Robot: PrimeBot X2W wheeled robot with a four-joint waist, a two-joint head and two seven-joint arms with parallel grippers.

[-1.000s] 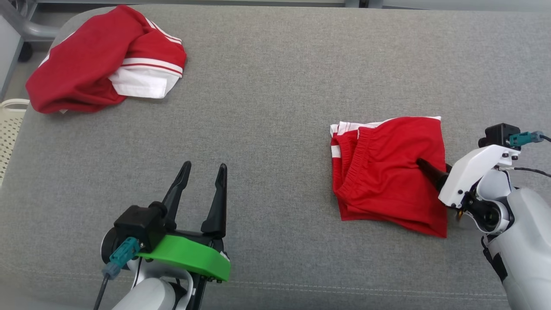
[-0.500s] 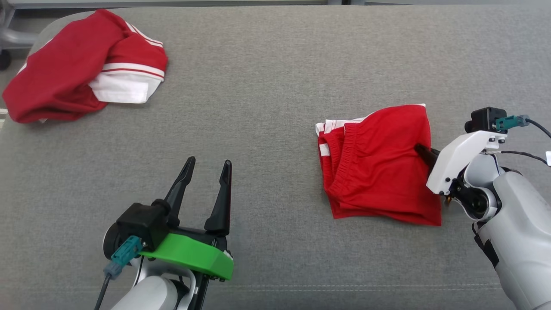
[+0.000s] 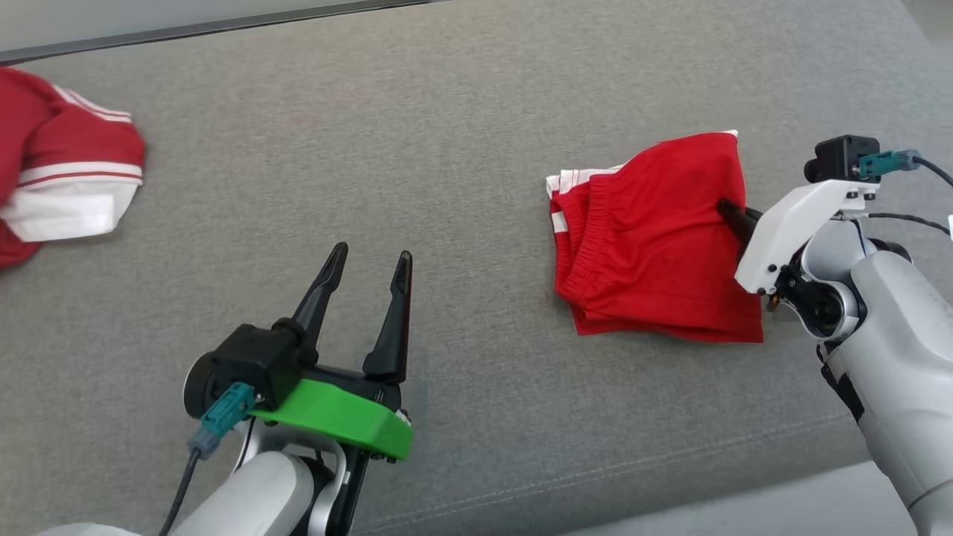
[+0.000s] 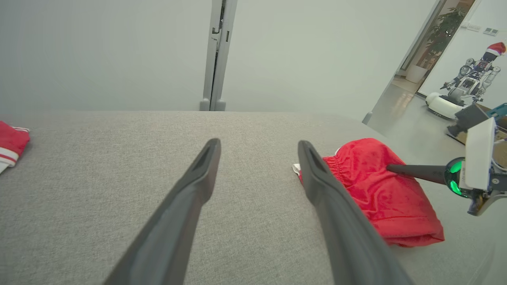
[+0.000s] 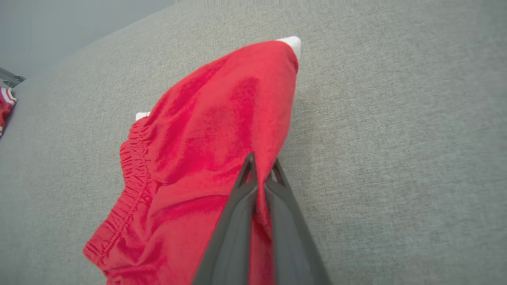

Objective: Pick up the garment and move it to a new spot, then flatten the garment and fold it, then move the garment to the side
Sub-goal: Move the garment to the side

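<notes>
My right gripper point(image 3: 724, 208) pressed together, pinching the folded red shorts point(image 3: 648, 253) at their right edge, my left gripper point(image 3: 372, 257) spread above the grey cushion point(image 3: 461, 134), elastic waistband facing left, outline near square.

Bright, even, soft light; faint shadow beside garment point(image 5: 206, 130)

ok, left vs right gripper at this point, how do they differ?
The left gripper is open and holds nothing; the right gripper is shut on an edge of the red shorts. The left points across bare grey cushion; the right's fingers are pinched into fabric. The left has a green mount; the right has a white mount. Both have two long dark fingers.
</notes>
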